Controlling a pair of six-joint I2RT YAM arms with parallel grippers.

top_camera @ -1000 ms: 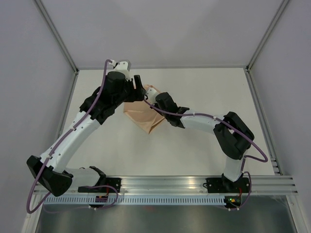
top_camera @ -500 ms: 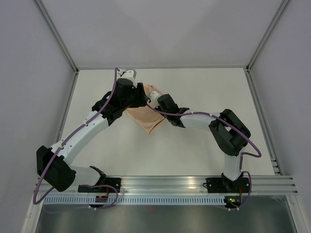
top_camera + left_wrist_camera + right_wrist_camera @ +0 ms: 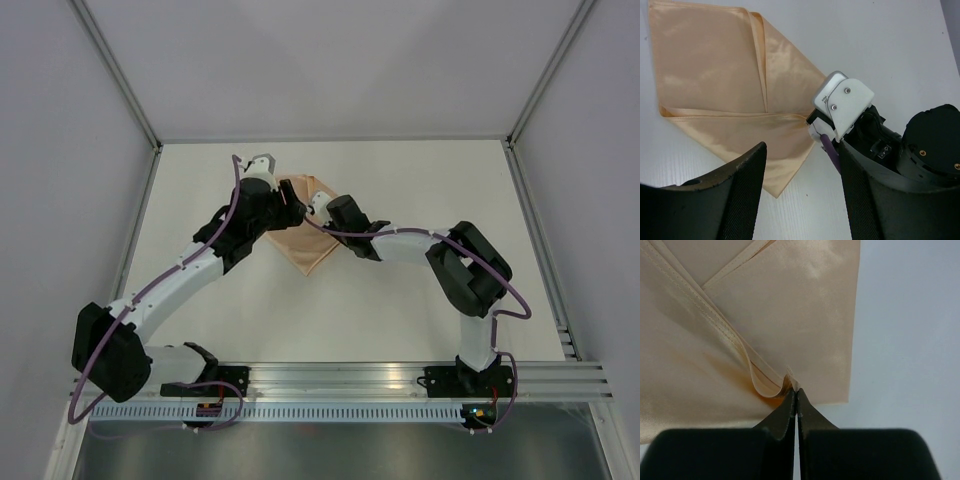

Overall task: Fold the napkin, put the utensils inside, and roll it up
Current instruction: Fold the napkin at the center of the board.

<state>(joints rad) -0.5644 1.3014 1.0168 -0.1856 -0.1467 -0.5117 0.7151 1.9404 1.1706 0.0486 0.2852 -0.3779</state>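
On the white tabletop (image 3: pixel 400 300), the napkin (image 3: pixel 303 240) lies folded toward the far side, left of centre. You see the right jaws clamped together on a folded hem at its edge. The left jaws stand apart above it, empty.

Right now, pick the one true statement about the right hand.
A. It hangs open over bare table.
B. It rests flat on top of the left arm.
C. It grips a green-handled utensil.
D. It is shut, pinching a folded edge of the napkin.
D: in the right wrist view, the right hand has its fingertips pressed together on a raised fold at the edge of the napkin.
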